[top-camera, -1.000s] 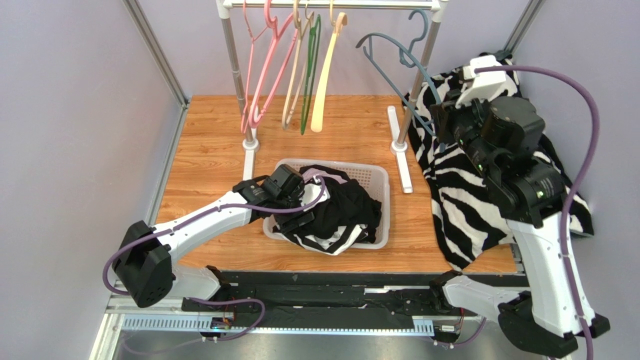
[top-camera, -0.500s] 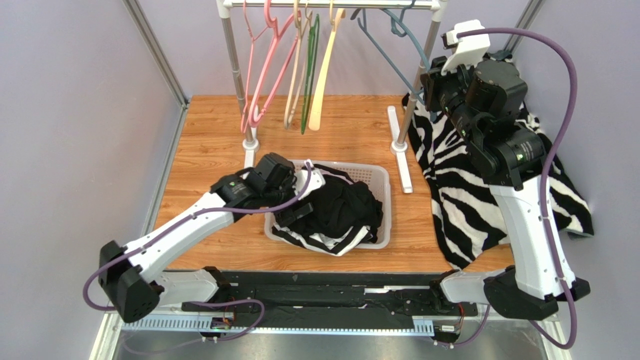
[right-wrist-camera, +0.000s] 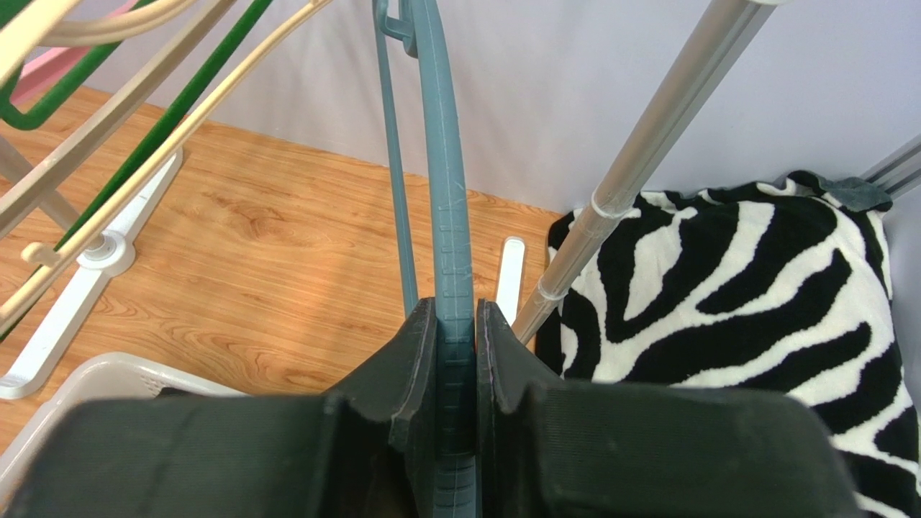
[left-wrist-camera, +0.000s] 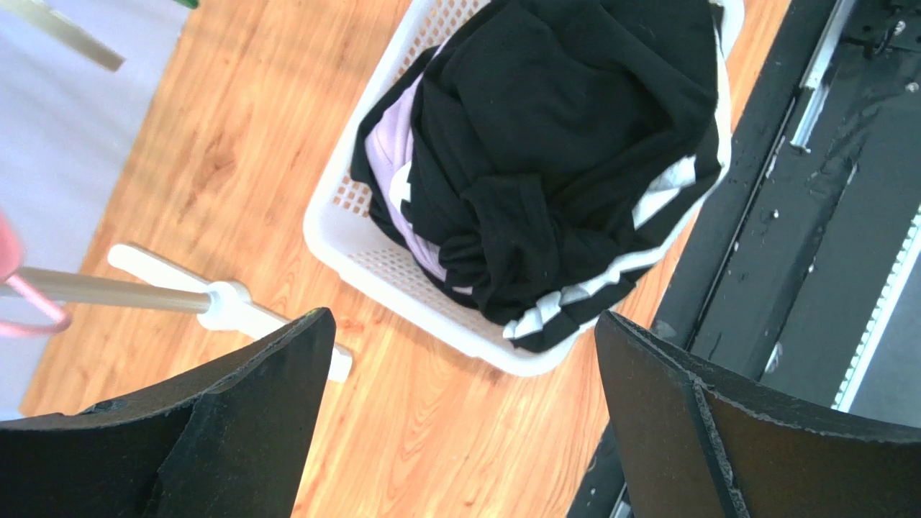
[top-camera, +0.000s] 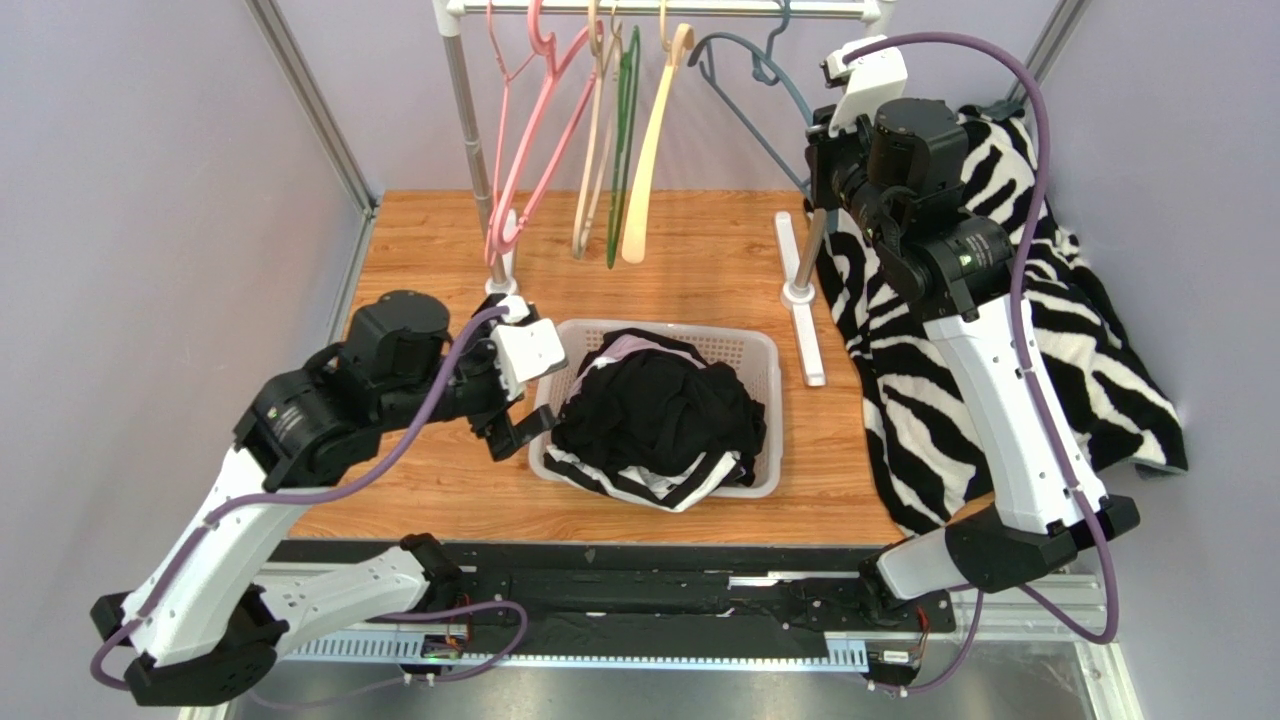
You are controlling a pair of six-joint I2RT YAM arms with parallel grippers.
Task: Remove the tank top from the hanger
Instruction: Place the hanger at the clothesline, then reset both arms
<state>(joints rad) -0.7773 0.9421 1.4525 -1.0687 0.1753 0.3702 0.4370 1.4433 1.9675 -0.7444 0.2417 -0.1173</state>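
Left arm pulled back off the basket toward the left of the frame and its tool went from part-open to wide open; right arm moved the hanger slightly left at about the same height, in the upper right by the rail. Left tool (left-wrist-camera: pixel 463 416) now hangs over the bench (top-camera: pixel 436 270) just left of the white basket (top-camera: pixel 744 348), jaws spread, nothing between them. Tank top (top-camera: pixel 661 408) is off the hanger, lying crumpled on top of the pile in the basket, lower centre of the overhead view. It is plain black, soft and folded on itself. Under it sits a lilac garment (left-wrist-camera: pixel 384 162), and a black-and-white striped edge (top-camera: pixel 661 483) droops over the near rim of the basket. Right tool (right-wrist-camera: pixel 456 356) is clamped on the grey-blue hanger (right-wrist-camera: pixel 445 194), which is bare, standing upright in the jaws, close to the right post of the rack (top-camera: pixel 469 120). Pink hanger (top-camera: pixel 519 150), green hanger (top-camera: pixel 619 150) and cream hanger (top-camera: pixel 654 150) hang bare on the rail, upper centre. Zebra-print blanket (top-camera: pixel 917 405) covers the right side of the bench and spills over its edge.
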